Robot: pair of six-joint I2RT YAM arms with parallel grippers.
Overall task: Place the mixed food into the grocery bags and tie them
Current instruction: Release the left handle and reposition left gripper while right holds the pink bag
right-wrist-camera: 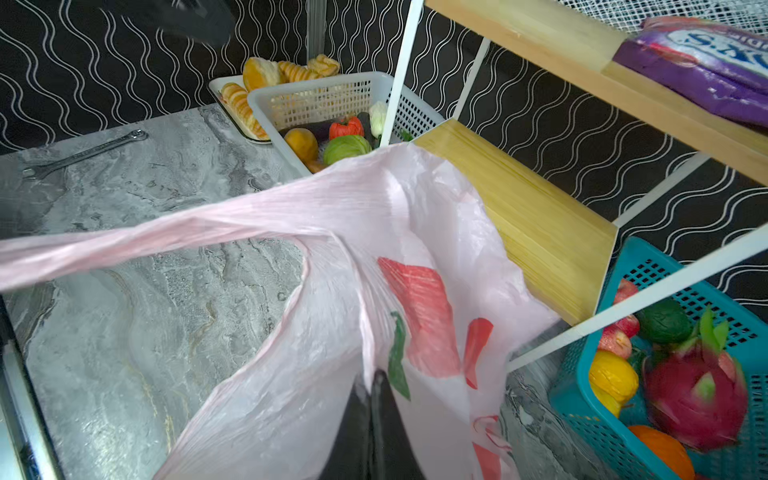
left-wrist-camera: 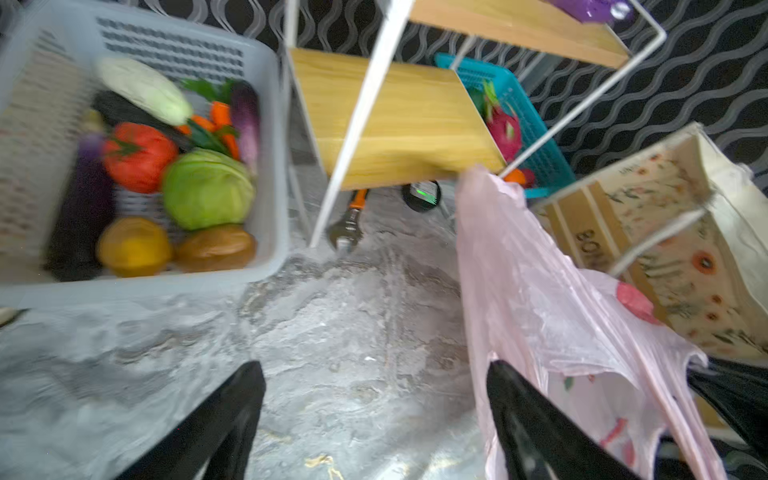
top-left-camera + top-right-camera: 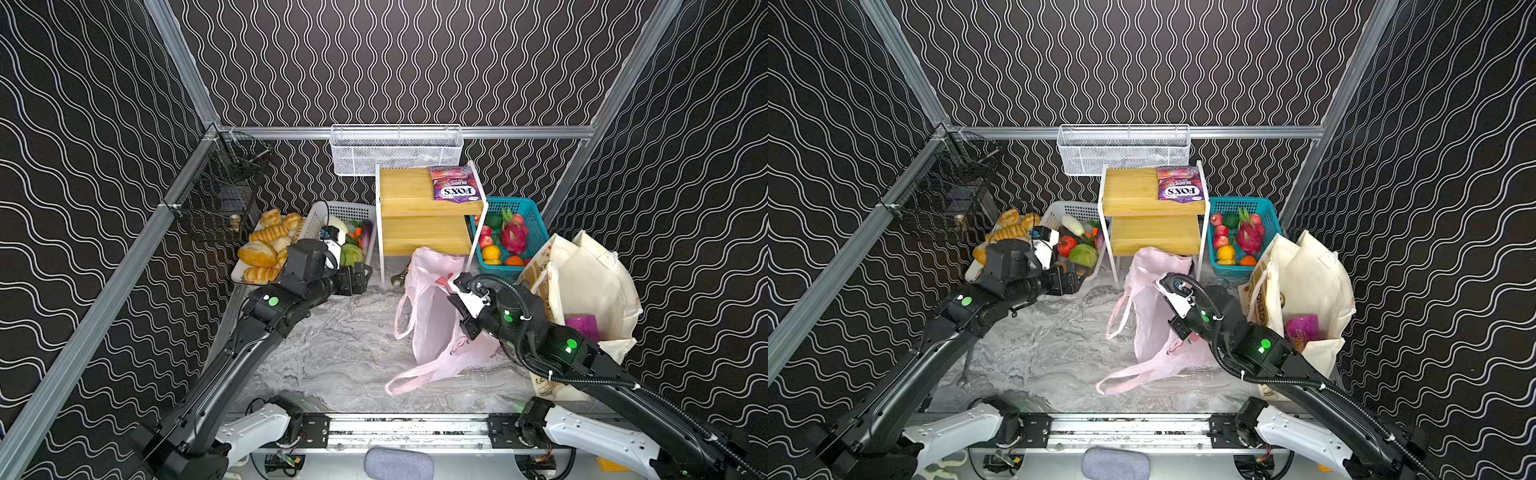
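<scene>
My left gripper [image 2: 374,372] is open and empty over the marble top, just in front of the white basket [image 2: 270,166]. That basket holds a green cabbage [image 2: 208,189], a red tomato-like vegetable [image 2: 139,156], a yellow one [image 2: 133,245] and a brown one [image 2: 216,247]. My right gripper [image 1: 372,380] is shut on the rim of the pink plastic bag [image 3: 432,316], which stands slack at the middle. The cream canvas tote [image 3: 590,282] stands at the right with a magenta packet [image 3: 584,326] inside. A purple FOX'S packet [image 3: 457,185] lies on the top shelf.
A two-tier wooden shelf [image 3: 415,195] stands behind the pink bag. A teal basket [image 3: 536,220] of fruit is to its right and a bread tray [image 3: 257,253] at the far left. One wrench [image 2: 349,224] lies under the shelf, another wrench [image 1: 83,153] on the marble.
</scene>
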